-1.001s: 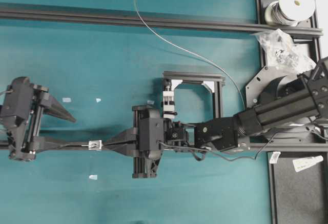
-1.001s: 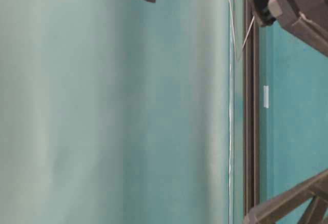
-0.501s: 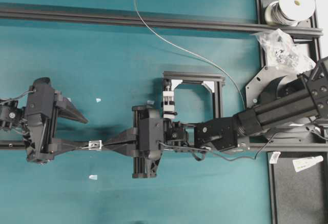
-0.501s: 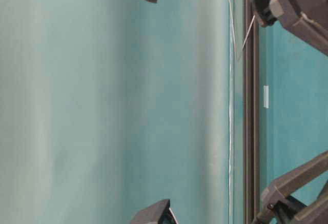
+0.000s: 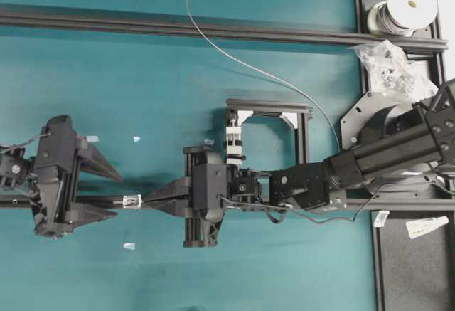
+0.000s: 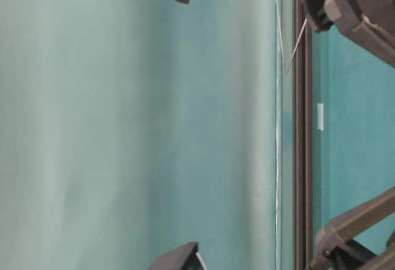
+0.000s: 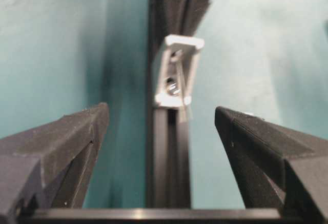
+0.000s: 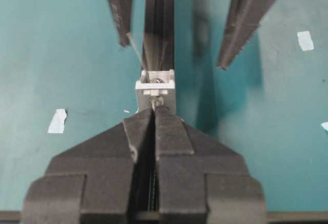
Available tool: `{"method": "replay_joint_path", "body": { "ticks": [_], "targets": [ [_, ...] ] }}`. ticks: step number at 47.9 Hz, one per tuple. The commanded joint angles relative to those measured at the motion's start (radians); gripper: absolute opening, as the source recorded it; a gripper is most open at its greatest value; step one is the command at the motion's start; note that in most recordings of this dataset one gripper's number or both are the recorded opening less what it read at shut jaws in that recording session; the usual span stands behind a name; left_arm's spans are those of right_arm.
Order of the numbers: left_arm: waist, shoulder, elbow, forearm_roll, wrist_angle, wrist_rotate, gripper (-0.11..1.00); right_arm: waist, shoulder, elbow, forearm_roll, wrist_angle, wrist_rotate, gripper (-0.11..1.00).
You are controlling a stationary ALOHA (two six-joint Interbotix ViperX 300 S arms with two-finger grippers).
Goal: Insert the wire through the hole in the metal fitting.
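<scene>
The fitting (image 5: 131, 201) sits on the rail (image 5: 284, 35) between both arms: the right fingers (image 8: 155, 112), clenched on the wire (image 8: 136, 49), meet its near face, while the spread, empty left fingers (image 7: 72, 131) straddle the rail just beyond.

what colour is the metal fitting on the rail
Shiny silver-grey metal fitting, clearest in the left wrist view.

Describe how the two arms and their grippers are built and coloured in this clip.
Both arms are matte black. The right arm has boxy, ribbed links with a thin black cable looping beside its wrist. The left gripper and right gripper each carry two long, wedge-shaped black fingers with finely textured surfaces, mounted on a crossbar. Small light markings are visible.
</scene>
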Motion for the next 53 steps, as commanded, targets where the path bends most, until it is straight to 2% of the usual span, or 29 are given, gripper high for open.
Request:
{"method": "replay_joint_path", "body": {
  "ticks": [1, 17, 23, 31, 37, 45, 53],
  "targets": [
    [-0.005, -0.038, -0.021, 0.002, 0.008, -0.002, 0.76, -0.003, -0.011, -0.006, -0.002, -0.009, 0.002, 0.0],
    [-0.006, -0.028, -0.044, 0.002, 0.028, -0.005, 0.74, -0.003, -0.012, -0.008, -0.002, -0.009, 0.002, 0.0],
    [-0.006, -0.028, -0.057, 0.002, 0.055, -0.04, 0.7, -0.002, -0.011, -0.008, -0.002, -0.009, 0.003, 0.0],
    [-0.006, -0.028, -0.06, 0.002, 0.087, -0.091, 0.53, -0.003, -0.011, -0.006, -0.002, -0.009, 0.003, 0.0],
    [-0.006, -0.028, -0.063, 0.002, 0.094, -0.098, 0.36, -0.003, -0.011, -0.006, -0.002, -0.009, 0.003, 0.0],
    [-0.005, -0.034, -0.066, 0.002, 0.094, -0.101, 0.2, -0.002, -0.012, -0.008, -0.002, -0.009, 0.003, 0.0],
    [-0.006, -0.035, -0.071, 0.002, 0.13, -0.141, 0.02, -0.002, -0.012, -0.008, -0.002, -0.009, 0.005, 0.0]
  ]
}}
